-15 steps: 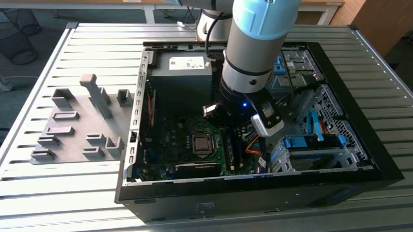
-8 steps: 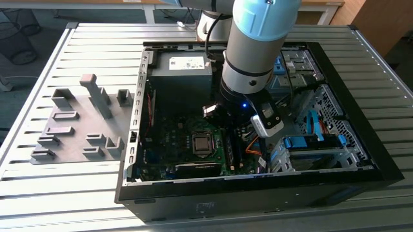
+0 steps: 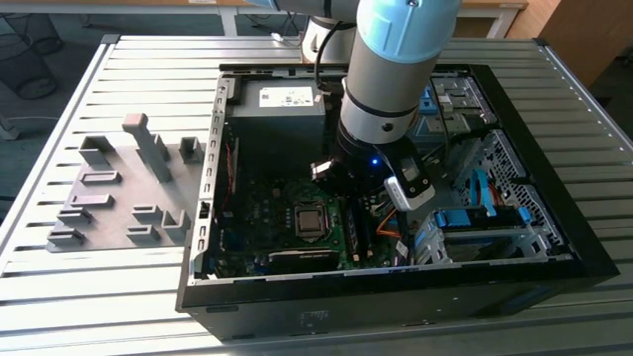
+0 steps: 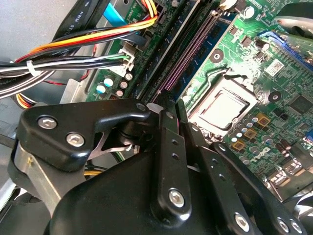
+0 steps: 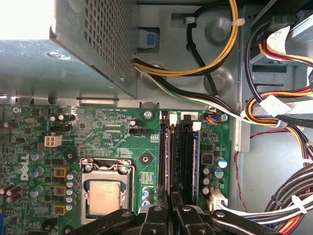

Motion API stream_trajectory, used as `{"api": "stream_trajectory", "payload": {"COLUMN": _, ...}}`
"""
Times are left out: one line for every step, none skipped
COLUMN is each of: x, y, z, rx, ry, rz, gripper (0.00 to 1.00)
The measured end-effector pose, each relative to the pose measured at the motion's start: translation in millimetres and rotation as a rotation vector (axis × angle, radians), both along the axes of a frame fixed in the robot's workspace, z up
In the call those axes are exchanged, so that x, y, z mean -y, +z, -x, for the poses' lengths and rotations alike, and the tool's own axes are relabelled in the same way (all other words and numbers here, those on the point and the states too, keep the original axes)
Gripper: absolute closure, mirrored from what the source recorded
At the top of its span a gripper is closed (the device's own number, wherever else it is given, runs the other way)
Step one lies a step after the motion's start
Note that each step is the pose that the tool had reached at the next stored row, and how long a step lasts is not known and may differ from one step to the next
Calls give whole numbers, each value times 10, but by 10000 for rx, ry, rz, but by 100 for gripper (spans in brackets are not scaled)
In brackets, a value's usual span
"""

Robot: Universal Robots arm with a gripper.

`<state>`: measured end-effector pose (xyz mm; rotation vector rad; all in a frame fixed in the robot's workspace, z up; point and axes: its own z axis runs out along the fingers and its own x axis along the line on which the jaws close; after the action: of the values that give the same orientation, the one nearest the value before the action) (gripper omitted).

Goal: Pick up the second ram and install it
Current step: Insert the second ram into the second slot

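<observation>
Tool (image 5: 168,208) fingers close on the ram (image 5: 166,161), seating it in its slot; pressing home likely remains.

Place: a robotics lab or workshop bench.
Work surface: slatted aluminium table (image 3: 89,289) filling the exterior view.
On it: an opened desktop computer case (image 3: 554,252), centre-right.
Fixtures: grey plastic holder blocks (image 3: 118,200), at left.
Surroundings: wire waste basket (image 3: 25,63), upper left; wooden furniture (image 3: 583,30), upper right.

Claw (image 5: 171,208) over motherboard (image 5: 112,132) (slots)
</observation>
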<state>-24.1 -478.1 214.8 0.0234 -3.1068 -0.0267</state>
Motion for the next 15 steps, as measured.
{"api": "stream_trajectory", "payload": {"x": 0, "y": 0, "z": 0, "rx": 0, "ry": 0, "rz": 0, "gripper": 86}}
{"api": "stream_trajectory", "payload": {"x": 0, "y": -1, "z": 0, "rx": 0, "ry": 0, "rz": -1, "gripper": 86}}
{"api": "stream_trajectory", "payload": {"x": 0, "y": -1, "z": 0, "rx": 0, "ry": 0, "rz": -1, "gripper": 86}}
{"api": "stream_trajectory", "payload": {"x": 0, "y": -1, "z": 0, "rx": 0, "ry": 0, "rz": -1, "gripper": 86}}
{"api": "stream_trajectory", "payload": {"x": 0, "y": 1, "z": 0, "rx": 1, "ry": 0, "rz": -3, "gripper": 86}}
{"api": "stream_trajectory", "payload": {"x": -1, "y": 5, "z": 0, "rx": 2, "ry": -1, "rz": -5, "gripper": 86}}
{"api": "stream_trajectory", "payload": {"x": -2, "y": 11, "z": -1, "rx": 5, "ry": -1, "rz": -13, "gripper": 86}}
{"api": "stream_trajectory", "payload": {"x": -3, "y": 19, "z": -1, "rx": 6, "ry": -1, "rz": -21, "gripper": 86}}
{"api": "stream_trajectory", "payload": {"x": -1, "y": 35, "z": -1, "rx": 2, "ry": -1, "rz": -8, "gripper": 86}}
{"api": "stream_trajectory", "payload": {"x": 0, "y": 50, "z": -2, "rx": 0, "ry": -1, "rz": 0, "gripper": 86}}
{"api": "stream_trajectory", "payload": {"x": -1, "y": 61, "z": -3, "rx": 1, "ry": -4, "rz": -4, "gripper": 86}}
{"api": "stream_trajectory", "payload": {"x": 0, "y": 73, "z": -4, "rx": -1, "ry": -6, "rz": -2, "gripper": 86}}
{"api": "stream_trajectory", "payload": {"x": 0, "y": 83, "z": -7, "rx": -3, "ry": -8, "rz": 0, "gripper": 86}}
{"api": "stream_trajectory", "payload": {"x": -1, "y": 86, "z": -14, "rx": -2, "ry": -12, "rz": -4, "gripper": 86}}
{"api": "stream_trajectory", "payload": {"x": -1, "y": 86, "z": -21, "rx": -2, "ry": -31, "rz": -3, "gripper": 86}}
